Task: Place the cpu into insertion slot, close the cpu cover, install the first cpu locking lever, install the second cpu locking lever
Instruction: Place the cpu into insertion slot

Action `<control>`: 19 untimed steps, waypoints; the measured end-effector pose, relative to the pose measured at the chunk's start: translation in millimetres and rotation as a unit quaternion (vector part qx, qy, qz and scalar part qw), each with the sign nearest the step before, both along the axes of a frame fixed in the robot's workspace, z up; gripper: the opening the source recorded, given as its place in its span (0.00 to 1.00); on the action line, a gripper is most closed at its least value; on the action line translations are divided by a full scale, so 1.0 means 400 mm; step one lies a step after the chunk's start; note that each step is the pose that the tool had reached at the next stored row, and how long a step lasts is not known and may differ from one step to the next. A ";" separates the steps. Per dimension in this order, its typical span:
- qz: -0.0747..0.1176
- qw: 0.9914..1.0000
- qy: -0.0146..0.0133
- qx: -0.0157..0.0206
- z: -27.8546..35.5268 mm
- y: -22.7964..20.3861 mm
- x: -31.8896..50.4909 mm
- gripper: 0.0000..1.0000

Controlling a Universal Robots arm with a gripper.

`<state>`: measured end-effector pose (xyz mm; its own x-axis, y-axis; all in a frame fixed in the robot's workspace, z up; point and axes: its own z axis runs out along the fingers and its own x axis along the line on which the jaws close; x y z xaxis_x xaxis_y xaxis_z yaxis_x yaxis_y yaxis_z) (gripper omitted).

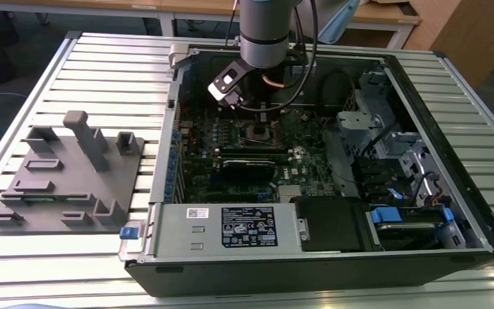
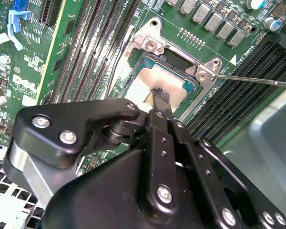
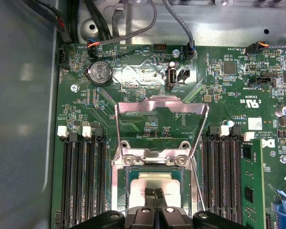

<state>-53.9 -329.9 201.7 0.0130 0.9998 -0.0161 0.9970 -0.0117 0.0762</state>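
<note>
The cpu (image 3: 155, 180), a flat silver-grey square, lies in the insertion slot (image 1: 260, 133) on the green motherboard. My gripper (image 3: 154, 193) is directly over it, its two black fingertips pressed together and down at the chip's top; nothing is visibly held. In the second wrist view the gripper (image 2: 160, 95) meets the cpu (image 2: 140, 85) near its middle. The cpu cover (image 3: 181, 102), a silvery frame with a big window, stands swung back on its hinge beyond the slot. A thin wire locking lever (image 2: 257, 80) sticks out beside the socket, unlatched.
The open computer case (image 1: 333, 273) lies on a slatted metal table. Long black memory slots (image 3: 83, 181) flank the socket. A labelled power supply (image 1: 229, 226) fills the case's near side, and drive bays and cables its right. A grey fixture plate (image 1: 67, 174) lies at the exterior view's left.
</note>
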 end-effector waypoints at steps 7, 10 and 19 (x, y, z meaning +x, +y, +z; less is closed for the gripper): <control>0.000 1.000 0.006 -0.001 0.000 0.000 0.000 0.10; 0.000 1.000 0.009 -0.001 -0.001 0.000 0.000 0.10; 0.000 1.000 0.019 0.001 -0.001 0.000 0.000 0.10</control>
